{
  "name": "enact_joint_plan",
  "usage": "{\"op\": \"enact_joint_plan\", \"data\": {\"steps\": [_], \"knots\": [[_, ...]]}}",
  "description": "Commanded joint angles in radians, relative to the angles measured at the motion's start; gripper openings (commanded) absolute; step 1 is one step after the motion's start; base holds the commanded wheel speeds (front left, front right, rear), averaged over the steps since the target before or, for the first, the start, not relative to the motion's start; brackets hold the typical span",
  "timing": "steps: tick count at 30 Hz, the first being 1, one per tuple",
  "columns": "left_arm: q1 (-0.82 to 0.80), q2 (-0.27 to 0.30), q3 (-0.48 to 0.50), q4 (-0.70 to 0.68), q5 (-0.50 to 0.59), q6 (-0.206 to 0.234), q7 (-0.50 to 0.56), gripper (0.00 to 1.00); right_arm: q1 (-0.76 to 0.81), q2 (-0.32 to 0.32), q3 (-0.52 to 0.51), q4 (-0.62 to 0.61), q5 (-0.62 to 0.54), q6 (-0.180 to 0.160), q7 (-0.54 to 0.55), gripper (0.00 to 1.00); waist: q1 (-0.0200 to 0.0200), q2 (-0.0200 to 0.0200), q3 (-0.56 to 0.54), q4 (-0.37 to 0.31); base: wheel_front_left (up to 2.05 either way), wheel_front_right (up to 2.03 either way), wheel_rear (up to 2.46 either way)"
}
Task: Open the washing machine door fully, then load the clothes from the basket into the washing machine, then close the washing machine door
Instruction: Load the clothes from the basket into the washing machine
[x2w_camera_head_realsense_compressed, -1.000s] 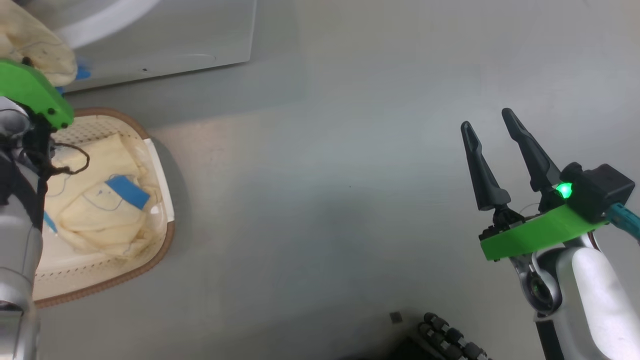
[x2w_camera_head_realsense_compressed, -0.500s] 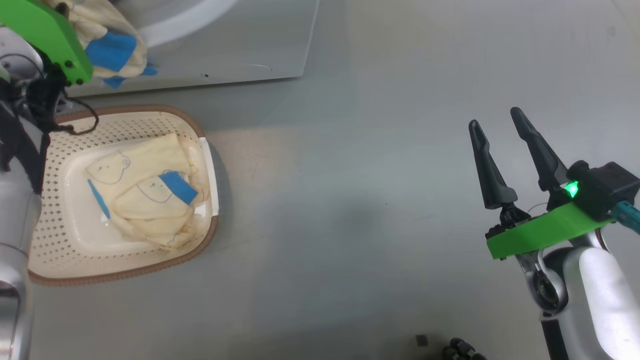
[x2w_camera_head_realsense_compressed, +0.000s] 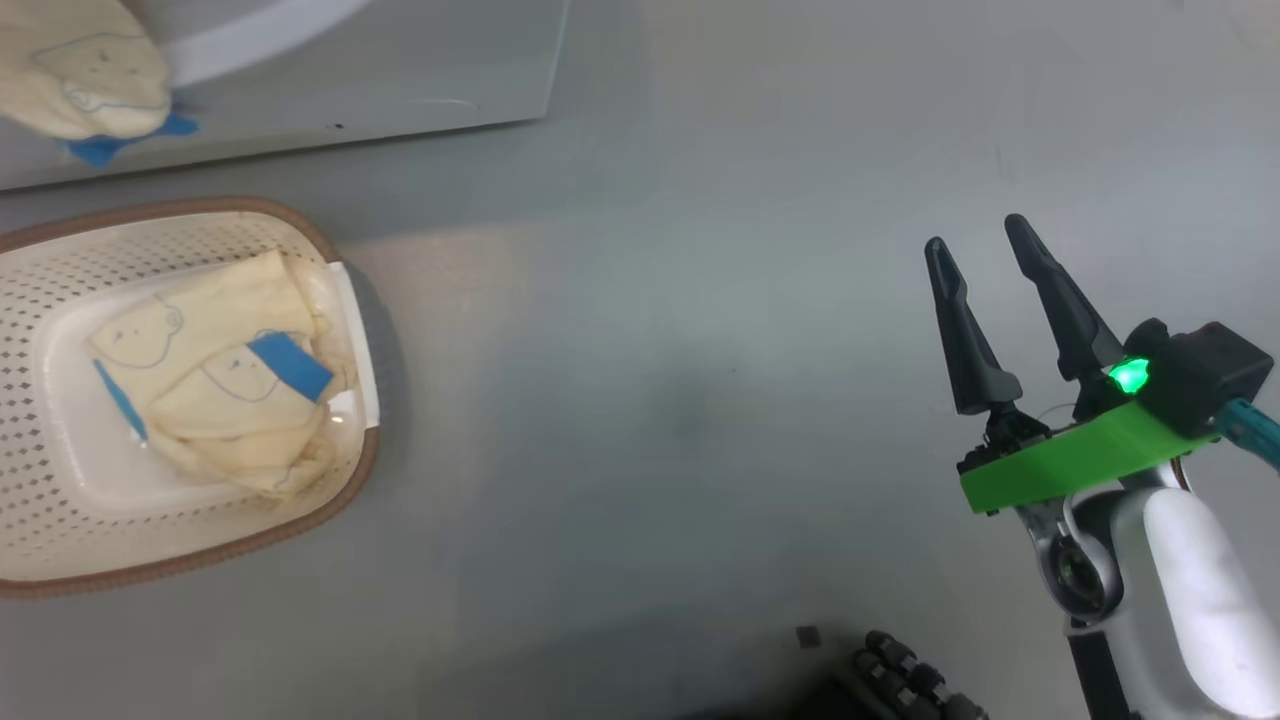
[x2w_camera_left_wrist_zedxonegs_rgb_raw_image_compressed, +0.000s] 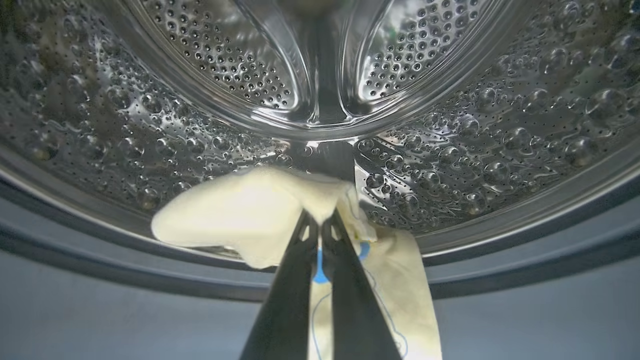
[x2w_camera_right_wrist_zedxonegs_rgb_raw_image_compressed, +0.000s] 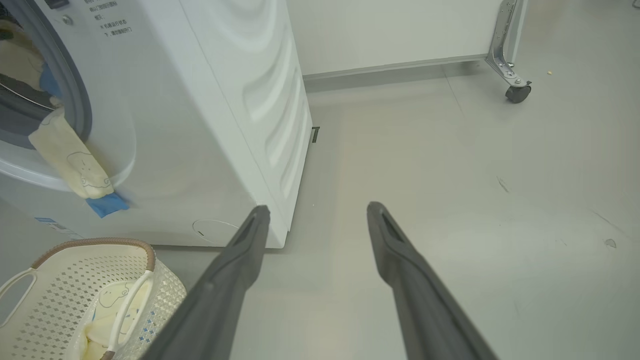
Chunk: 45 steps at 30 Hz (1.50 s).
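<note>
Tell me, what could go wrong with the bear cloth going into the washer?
The left fingers pinch the garment at the drum's mouth, but part of it hangs outside the washing machine; if let go here, it may slide out. That hanging part could get pinched when the machine is shut. More clothes lie in the basket and could be forgotten.

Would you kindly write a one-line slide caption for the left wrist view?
Left claw shut on a soft cream-yellow fabric garment before the washer's perforated steel drum.
</note>
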Motion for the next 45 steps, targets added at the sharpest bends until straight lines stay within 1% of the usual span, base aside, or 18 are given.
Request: {"op": "enact_joint_plan", "data": {"steps": [1, 2, 3, 6, 11, 13, 14, 15, 17, 22, 28, 33, 40, 45], "knots": [[-0.054, 0.082, 0.042, -0.060, 0.015, 0.024, -0.022, 0.00, -0.013, -0.008, 0.024, -0.017, 0.015, 0.000, -0.016, 1.00, 0.0000, 0.0000, 0.050, -0.048, 0.00, 0.00, 0.00], [-0.057, 0.093, 0.047, -0.068, 0.020, 0.033, -0.033, 0.00, -0.017, -0.008, 0.028, -0.011, 0.021, 0.000, -0.020, 1.00, 0.0000, 0.0000, 0.060, -0.059, 0.00, 0.00, 0.00], [-0.057, 0.093, 0.047, -0.068, 0.020, 0.033, -0.033, 0.00, -0.017, -0.008, 0.028, -0.011, 0.021, 0.000, -0.020, 1.00, 0.0000, 0.0000, 0.060, -0.059, 0.00, 0.00, 0.00], [-0.074, 0.124, 0.068, -0.076, 0.037, 0.054, -0.094, 0.00, -0.027, -0.008, 0.040, 0.006, 0.032, 0.000, -0.030, 1.00, 0.0000, 0.0000, 0.088, -0.094, 0.00, 0.00, 0.00], [-0.108, 0.152, 0.100, -0.044, 0.059, 0.081, -0.239, 0.00, -0.042, -0.008, 0.058, 0.026, 0.053, 0.000, -0.047, 1.00, 0.0000, 0.0000, 0.128, -0.143, 0.00, 0.00, 0.00], [-0.118, 0.170, 0.103, -0.023, 0.075, 0.080, -0.302, 0.00, -0.045, -0.008, 0.067, 0.034, 0.057, 0.000, -0.053, 1.00, 0.0000, 0.0000, 0.137, -0.161, 0.00, 0.00, 0.00], [-0.123, 0.174, 0.112, -0.005, 0.073, 0.085, -0.326, 0.37, -0.045, -0.008, 0.070, 0.038, 0.060, 0.000, -0.055, 1.00, 0.0000, 0.0000, 0.140, -0.169, 0.00, 0.00, 0.00], [-0.128, 0.179, 0.115, 0.015, 0.075, 0.089, -0.336, 1.00, -0.044, -0.008, 0.072, 0.042, 0.063, 0.000, -0.057, 1.00, 0.0000, 0.0000, 0.144, -0.175, 0.00, 0.00, 0.00], [-0.140, 0.192, 0.113, 0.050, 0.089, 0.097, -0.359, 1.00, -0.044, -0.008, 0.072, 0.047, 0.064, 0.000, -0.060, 1.00, 0.0000, 0.0000, 0.152, -0.182, 0.00, 0.00, 0.00], [-0.164, 0.191, 0.095, 0.120, 0.099, 0.083, -0.391, 1.00, -0.040, -0.008, 0.060, 0.051, 0.065, 0.000, -0.066, 1.00, 0.0000, 0.0000, 0.160, -0.175, 0.00, 0.00, 0.00], [-0.163, 0.160, 0.076, 0.169, 0.100, 0.088, -0.414, 1.00, -0.052, -0.008, 0.044, 0.041, 0.048, 0.000, -0.068, 1.00, 0.0000, 0.0000, 0.154, -0.142, 0.00, 0.00, 0.00], [-0.135, 0.123, 0.067, 0.177, 0.087, 0.087, -0.436, 1.00, -0.049, -0.008, 0.026, 0.030, 0.029, 0.000, -0.061, 1.00, 0.0000, 0.0000, 0.129, -0.105, 0.00, 0.00, 0.00], [-0.026, 0.065, 0.077, 0.174, 0.048, 0.106, -0.481, 1.00, -0.037, -0.008, 0.006, 0.011, 0.007, 0.000, -0.042, 1.00, 0.0000, 0.0000, 0.059, -0.054, 0.00, 0.00, 0.00], [0.071, 0.025, 0.081, 0.159, 0.020, 0.108, -0.519, 1.00, -0.020, -0.008, -0.011, -0.005, -0.006, 0.000, -0.021, 1.00, 0.0000, 0.0000, 0.001, -0.022, 0.00, 0.00, 0.00]]}}
